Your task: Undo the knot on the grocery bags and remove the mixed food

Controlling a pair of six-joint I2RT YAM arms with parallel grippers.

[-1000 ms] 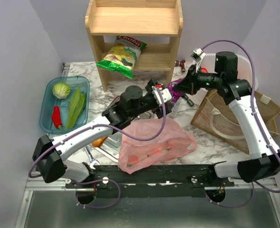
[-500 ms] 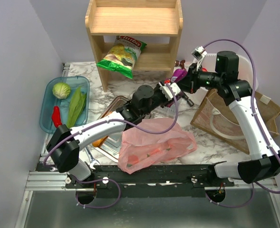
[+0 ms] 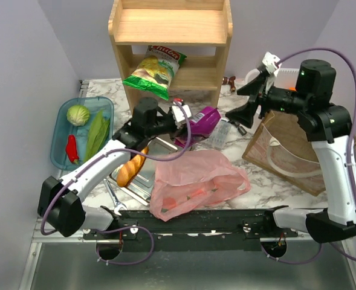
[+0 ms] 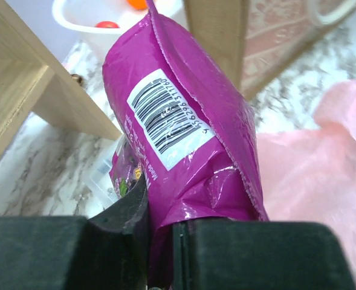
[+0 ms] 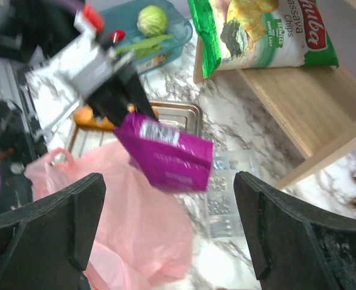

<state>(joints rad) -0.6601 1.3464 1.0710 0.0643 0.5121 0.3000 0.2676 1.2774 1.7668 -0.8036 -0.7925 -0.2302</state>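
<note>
Left claw [image 3: 185, 116] is clenched on the lower end of the purple snack packet [image 3: 202, 121]. The packet is held clear of the counter [image 3: 256, 184], above the far corner of the steel tray [image 3: 161, 147]. In the left wrist view the packet [image 4: 184, 139] stands pinched between two dark fingers [image 4: 120, 217], barcode label facing the lens.

Right claw [image 3: 245, 115] is released, jaws spread wide with nothing between them. It hangs in the air to the right of the packet, not touching it.

Pink bag [image 3: 196, 180] lies slumped on the counter near the front edge, just beside the steel tray. Red and orange shapes show dimly through the plastic. The knot can't be made out; the handle end is only a crumple from here.

Already out of the bag:
- Crisp packet [image 3: 155, 69] lies on the lower board of the wooden shelf [image 3: 168, 24].
- Cabbage [image 3: 78, 113], leafy greens [image 3: 97, 136] and red pepper [image 3: 72, 148] lie in the blue tub [image 3: 58, 130] at the left.

Bread loaf [image 3: 131, 169] lies across the near left edge of the steel tray.
</note>
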